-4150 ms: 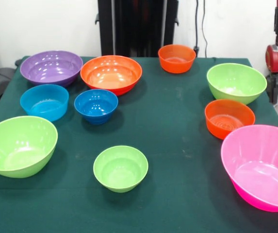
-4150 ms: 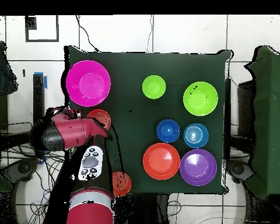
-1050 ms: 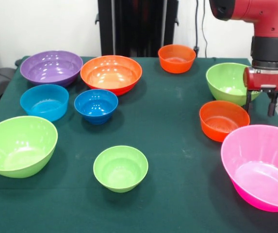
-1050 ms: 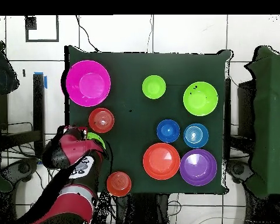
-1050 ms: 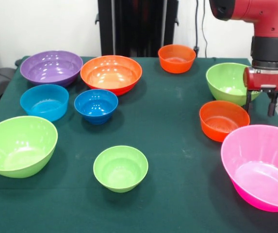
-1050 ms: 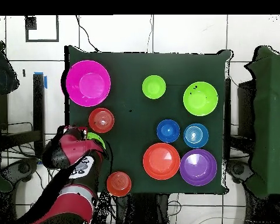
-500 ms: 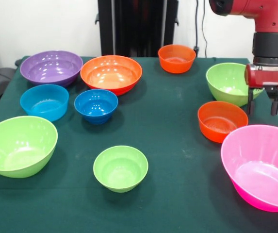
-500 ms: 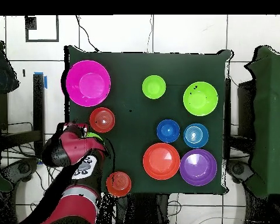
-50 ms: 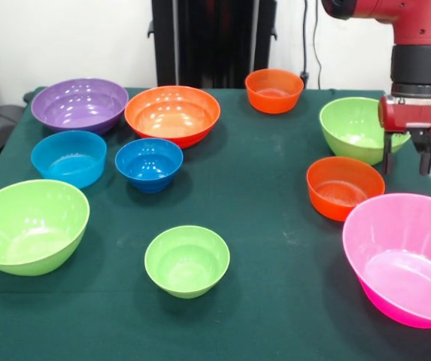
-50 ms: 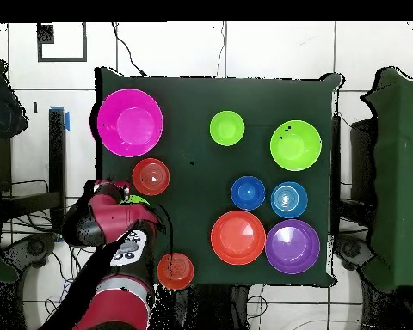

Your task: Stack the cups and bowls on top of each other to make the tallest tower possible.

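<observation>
The arm [image 9: 418,45] descends at the right side of the front view. Its hand [image 9: 405,162] hangs just beside the right rim of a medium lime green bowl [image 9: 359,128], with two dark fingers [image 9: 387,158] spread apart and holding nothing. In the overhead view the arm covers most of this bowl.

All ten bowls stand separately on the green desk [image 9: 268,210]; no tower is built.

Bowl positions, front view:
- A medium orange bowl [image 9: 344,186] sits just in front of the medium lime green bowl, near the hand.
- A large pink bowl [image 9: 403,256] sits at the front right corner, just beside the medium orange bowl.
- A small orange bowl [image 9: 274,89] stands at the far edge, right of centre.
- A wide orange bowl [image 9: 171,113] and a purple bowl [image 9: 79,104] sit side by side at the far left.
- A light blue bowl [image 9: 68,157] and a dark blue footed bowl [image 9: 149,163] sit side by side in front of these two.
- A large lime green bowl [image 9: 28,224] occupies the front left.
- A small lime green bowl [image 9: 186,260] stands at the front centre, apart from the others.
</observation>
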{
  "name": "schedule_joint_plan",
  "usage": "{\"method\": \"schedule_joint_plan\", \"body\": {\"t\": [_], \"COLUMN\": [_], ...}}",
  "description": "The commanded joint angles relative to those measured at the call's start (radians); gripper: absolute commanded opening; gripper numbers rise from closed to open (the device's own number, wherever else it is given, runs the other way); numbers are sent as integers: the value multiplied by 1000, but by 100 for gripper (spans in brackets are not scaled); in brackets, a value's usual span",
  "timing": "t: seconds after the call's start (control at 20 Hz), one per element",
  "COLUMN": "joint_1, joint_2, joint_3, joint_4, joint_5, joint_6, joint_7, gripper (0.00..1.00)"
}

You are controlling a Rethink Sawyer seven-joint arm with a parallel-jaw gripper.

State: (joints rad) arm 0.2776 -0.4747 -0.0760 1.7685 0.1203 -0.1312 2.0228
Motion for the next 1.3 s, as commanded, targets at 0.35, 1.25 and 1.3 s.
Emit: {"method": "schedule_joint_plan", "body": {"t": [0.35, 1.25, 1.3], "joint_1": [-51, -87, -88], "joint_2": [-43, -42, -41], "joint_3": [142, 143, 142], "joint_4": [95, 121, 123], "joint_5": [-32, -67, -69], "joint_6": [68, 44, 41], "joint_7": [139, 110, 110], "gripper": [100, 100, 100]}}
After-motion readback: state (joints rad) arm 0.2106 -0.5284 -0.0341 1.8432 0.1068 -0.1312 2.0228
